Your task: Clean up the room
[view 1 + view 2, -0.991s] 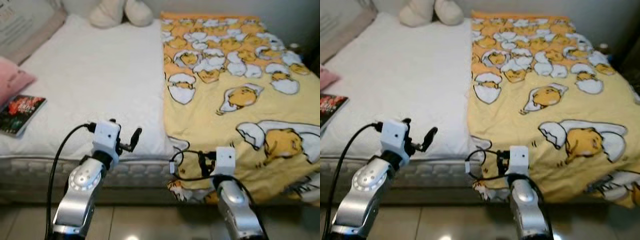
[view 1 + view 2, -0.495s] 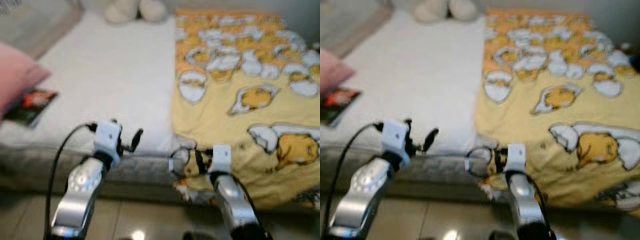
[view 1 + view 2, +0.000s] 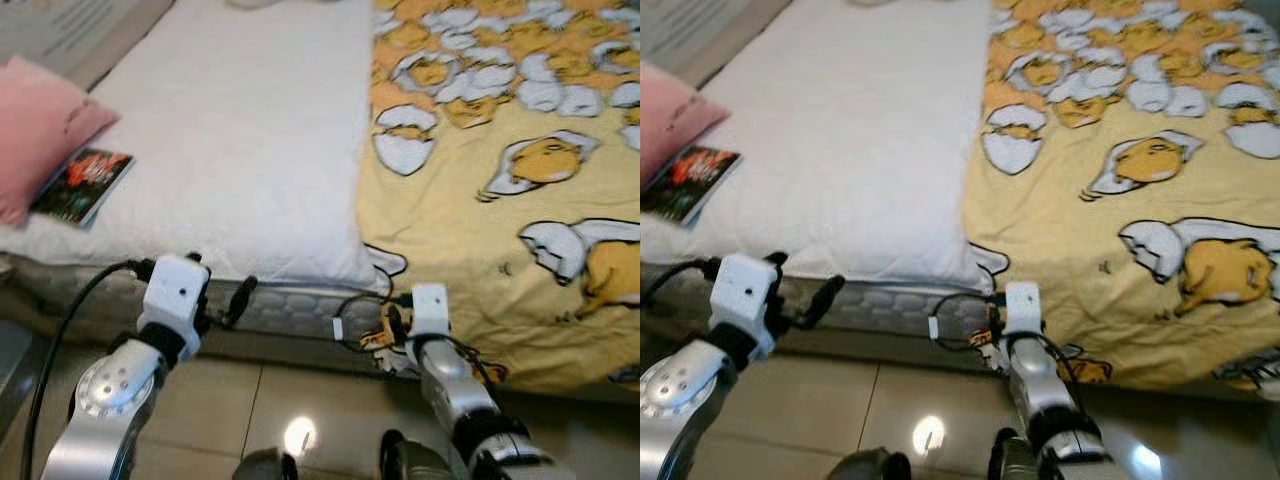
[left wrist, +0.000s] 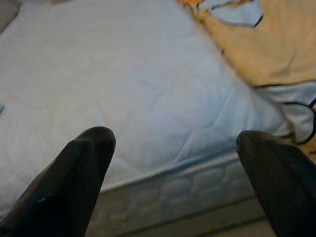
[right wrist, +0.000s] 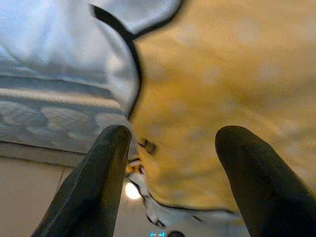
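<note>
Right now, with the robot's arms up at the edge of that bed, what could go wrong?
The right gripper, open at the hanging yellow blanket, might snag the loose fabric and drag it down. The book lies near the mattress edge by the pink pillow; a tug on the bedding could tip it off.

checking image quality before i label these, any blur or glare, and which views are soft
Left and right eye views: mildly soft overall, book cover unreadable; a bright lamp glare spot on the floor tile. Left wrist view: the black fingers of the left hand are blurred, mattress fairly clear. Right wrist view: the blanket is out of focus, the right hand dark.
</note>
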Robot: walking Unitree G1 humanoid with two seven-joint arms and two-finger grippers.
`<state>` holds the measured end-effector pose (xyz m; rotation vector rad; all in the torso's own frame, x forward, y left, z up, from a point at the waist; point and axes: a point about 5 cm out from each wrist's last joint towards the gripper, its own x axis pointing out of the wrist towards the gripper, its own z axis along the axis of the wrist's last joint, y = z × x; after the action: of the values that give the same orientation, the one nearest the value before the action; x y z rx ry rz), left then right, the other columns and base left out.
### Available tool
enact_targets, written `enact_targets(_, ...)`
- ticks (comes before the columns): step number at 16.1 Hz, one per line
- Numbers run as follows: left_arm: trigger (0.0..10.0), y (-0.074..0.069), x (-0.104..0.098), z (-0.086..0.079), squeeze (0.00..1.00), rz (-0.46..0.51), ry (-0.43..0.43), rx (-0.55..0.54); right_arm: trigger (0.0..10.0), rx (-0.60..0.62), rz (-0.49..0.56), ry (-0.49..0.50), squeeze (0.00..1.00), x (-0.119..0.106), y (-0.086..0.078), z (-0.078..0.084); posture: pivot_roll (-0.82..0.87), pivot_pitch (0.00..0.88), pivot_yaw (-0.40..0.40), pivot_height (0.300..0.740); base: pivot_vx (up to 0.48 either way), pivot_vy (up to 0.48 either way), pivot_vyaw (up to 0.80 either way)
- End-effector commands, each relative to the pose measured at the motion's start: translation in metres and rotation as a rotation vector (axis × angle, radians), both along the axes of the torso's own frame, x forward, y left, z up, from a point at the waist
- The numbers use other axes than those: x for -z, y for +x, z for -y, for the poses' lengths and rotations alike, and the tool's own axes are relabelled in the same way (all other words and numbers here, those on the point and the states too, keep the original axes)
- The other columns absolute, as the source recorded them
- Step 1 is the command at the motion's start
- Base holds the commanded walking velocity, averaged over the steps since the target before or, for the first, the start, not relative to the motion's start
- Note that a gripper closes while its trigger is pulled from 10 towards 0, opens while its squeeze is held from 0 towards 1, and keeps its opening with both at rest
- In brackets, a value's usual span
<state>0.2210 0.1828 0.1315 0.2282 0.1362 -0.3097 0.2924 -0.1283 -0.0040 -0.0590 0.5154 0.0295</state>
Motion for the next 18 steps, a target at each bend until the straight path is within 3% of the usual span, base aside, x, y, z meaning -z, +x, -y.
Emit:
enact_targets(1, 10.0, -0.006, -0.004, 0.000, 0.00, -0.002, 0.010, 0.001, 10.0, -0.017, -0.014, -0.020, 0.00, 0.002, 0.000, -0.004, 0.26, 0.224, 0.102, 0.740, 0.000, 0.000, 0.00)
enact_targets(7, 10.0, -0.019, -0.008, -0.002, 0.00, -0.028, 0.014, -0.027, 10.0, -0.033, -0.032, -0.055, 0.00, -0.007, 0.014, -0.005, 0.31, 0.274, 0.099, 0.740, 0.000, 0.000, 0.00)
enact_targets(11, 10.0, -0.027, -0.009, -0.002, 0.00, -0.050, 0.018, -0.033, 10.0, 0.002, -0.040, -0.131, 0.00, -0.011, 0.019, 0.006, 0.32, 0.294, 0.101, 0.740, 0.000, 0.000, 0.00)
enact_targets(12, 10.0, -0.027, -0.009, -0.001, 0.00, -0.052, 0.017, -0.032, 7.2, 0.002, -0.037, -0.134, 0.00, -0.012, 0.021, 0.006, 0.32, 0.295, 0.100, 0.740, 0.000, 0.000, 0.00)
enact_targets(13, 10.0, -0.027, -0.009, -0.001, 0.00, -0.055, 0.016, -0.032, 0.0, -0.011, -0.043, -0.118, 0.00, -0.012, 0.021, 0.004, 0.31, 0.298, 0.097, 0.740, 0.000, 0.000, 0.00)
enact_targets(18, 10.0, -0.026, -0.009, 0.001, 0.00, -0.063, 0.010, -0.031, 0.0, -0.072, -0.079, -0.045, 0.00, -0.007, 0.016, -0.012, 0.31, 0.303, 0.095, 0.740, 0.000, 0.000, 0.00)
